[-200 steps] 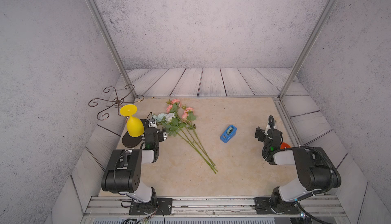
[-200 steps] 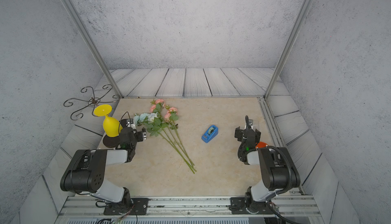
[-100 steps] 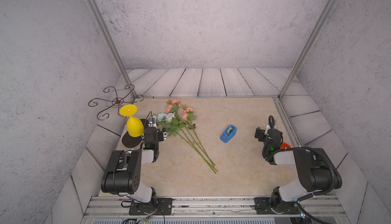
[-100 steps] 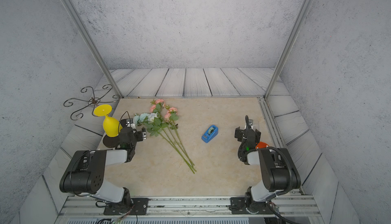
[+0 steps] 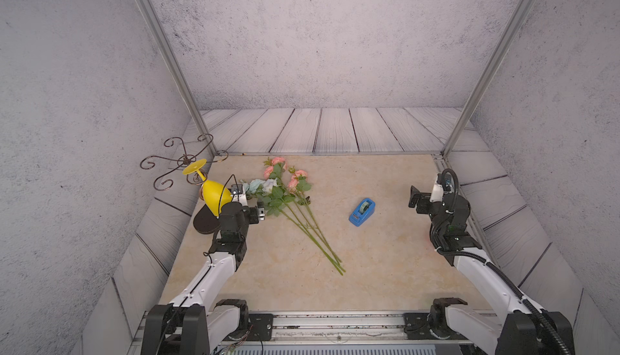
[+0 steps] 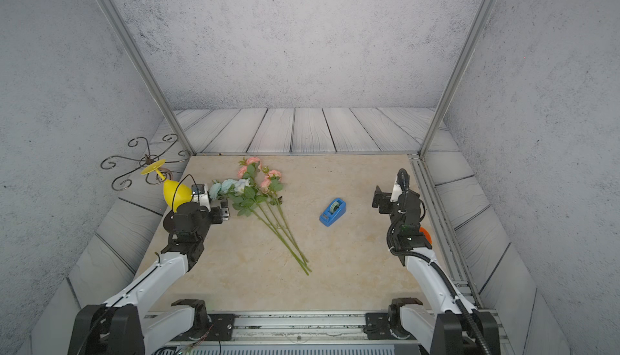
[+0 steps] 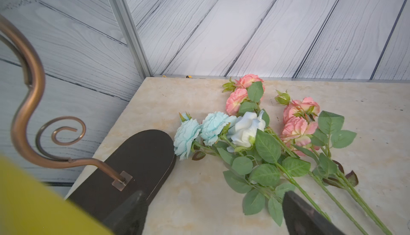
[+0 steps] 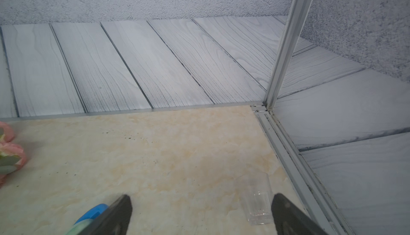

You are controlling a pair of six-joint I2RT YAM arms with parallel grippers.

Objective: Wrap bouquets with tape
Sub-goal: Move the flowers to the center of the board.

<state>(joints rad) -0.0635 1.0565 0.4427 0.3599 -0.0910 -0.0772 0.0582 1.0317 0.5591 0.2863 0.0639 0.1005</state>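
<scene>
Bouquets [image 5: 277, 199] lie flat on the left-arm side of the tape [image 5: 362, 213], apart from it. The left gripper [image 5: 260, 214] is beyond their leaves and the right gripper [image 5: 416, 199] is on the tape's opposite side, both with jaws spread wide and empty. The stems look light, thin, springy and slick, so grip the bare converging lengths, not the crushable blooms. The dispenser likely skids when pulled.

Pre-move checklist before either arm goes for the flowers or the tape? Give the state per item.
1. Left gripper open and empty: ok.
2. Right gripper open and empty: ok.
3. Bouquets lying flat, stems bunched together, untaped: ok.
4. Tape dispenser upright, nothing blocking it: ok.
5. Loose tape end at the cutter: cannot tell.
6. Clear cup well below and ahead of the right gripper: ok.
</scene>
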